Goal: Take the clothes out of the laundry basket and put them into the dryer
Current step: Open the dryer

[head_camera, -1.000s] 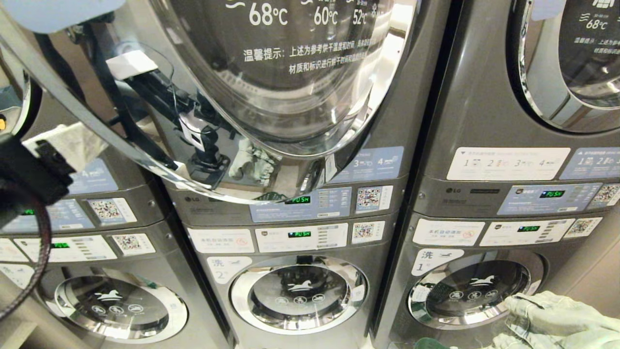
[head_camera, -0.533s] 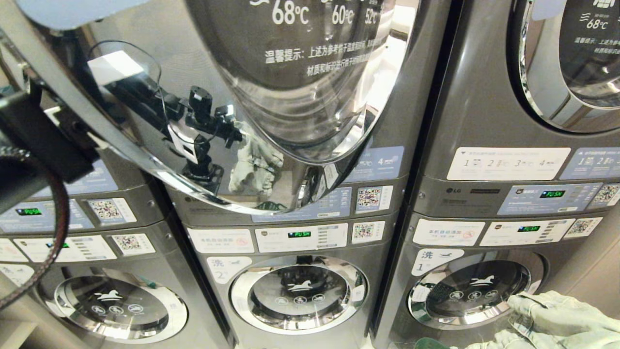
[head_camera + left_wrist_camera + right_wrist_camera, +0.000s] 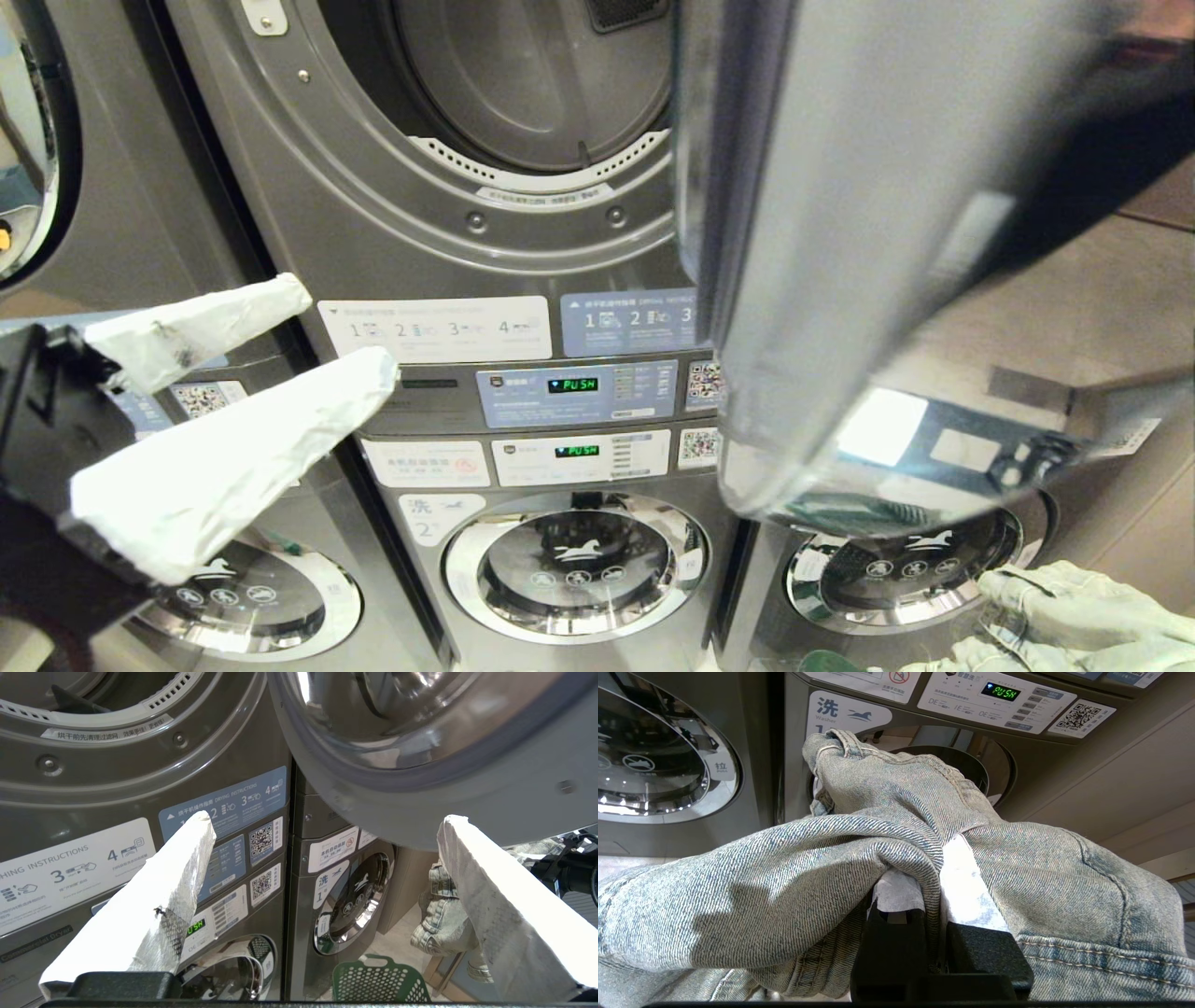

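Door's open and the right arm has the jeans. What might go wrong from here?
1. The dryer door hangs between the jeans and the drum opening; lifting straight up may hit it.
2. The right gripper pinches one fold, so the jeans may slip.
3. The open left gripper sits near the opening and may obstruct loading.

The dryer control panel (image 3: 576, 394) carries a green display reading "PUSH". The washer panel (image 3: 579, 457) directly at 6 o'clock shows the same "PUSH". At 10 o'clock of the dryer panel, a white instruction label (image 3: 435, 329) numbers steps 1 to 4. The blue label (image 3: 232, 804) reads "DRYING INSTRUCTIONS". The washer tag (image 3: 849, 715) reads "洗 Washer".
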You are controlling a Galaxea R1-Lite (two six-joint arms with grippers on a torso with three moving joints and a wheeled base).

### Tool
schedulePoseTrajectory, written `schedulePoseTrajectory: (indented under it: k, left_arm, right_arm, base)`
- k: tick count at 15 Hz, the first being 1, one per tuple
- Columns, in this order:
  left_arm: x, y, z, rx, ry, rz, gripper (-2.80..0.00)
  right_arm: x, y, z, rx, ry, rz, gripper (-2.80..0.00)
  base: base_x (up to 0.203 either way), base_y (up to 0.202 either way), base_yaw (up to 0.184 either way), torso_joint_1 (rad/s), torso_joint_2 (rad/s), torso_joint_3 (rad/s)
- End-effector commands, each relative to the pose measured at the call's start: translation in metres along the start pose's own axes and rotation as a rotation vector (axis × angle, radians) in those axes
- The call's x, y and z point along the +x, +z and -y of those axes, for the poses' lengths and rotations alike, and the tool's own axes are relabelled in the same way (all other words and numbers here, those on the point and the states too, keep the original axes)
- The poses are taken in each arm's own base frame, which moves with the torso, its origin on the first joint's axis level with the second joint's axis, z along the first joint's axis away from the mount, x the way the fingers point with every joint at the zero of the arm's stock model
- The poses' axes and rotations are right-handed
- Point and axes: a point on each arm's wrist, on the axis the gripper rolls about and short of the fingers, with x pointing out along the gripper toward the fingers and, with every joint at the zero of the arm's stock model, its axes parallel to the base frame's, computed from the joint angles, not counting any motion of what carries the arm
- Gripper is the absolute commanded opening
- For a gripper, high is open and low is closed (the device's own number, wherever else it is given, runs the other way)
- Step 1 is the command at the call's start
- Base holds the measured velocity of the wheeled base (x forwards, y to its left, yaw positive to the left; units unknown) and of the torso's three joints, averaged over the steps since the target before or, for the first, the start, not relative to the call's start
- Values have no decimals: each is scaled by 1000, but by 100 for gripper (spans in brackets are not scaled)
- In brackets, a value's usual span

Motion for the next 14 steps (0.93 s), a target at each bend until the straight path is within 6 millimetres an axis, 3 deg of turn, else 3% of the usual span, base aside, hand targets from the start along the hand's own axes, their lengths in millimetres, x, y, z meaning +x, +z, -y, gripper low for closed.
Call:
schedulePoseTrajectory:
  k: [1,9,14]
  left_arm:
    - [0,-2,0,0,1,-3,0]
    - [-14,-9,-1,21,23,-14,0]
    - [-10,-6,-2,31,71,-10,0]
  right_arm:
    - [0,0,0,-2,-2,1,-280]
    - [0,0,0,-1,0,-1,-280]
    - [0,0,0,-4,7,0,-280]
  base:
    - [0,0,0,0,0,0]
    - [0,0,0,0,0,0]
    - [0,0,0,0,0,0]
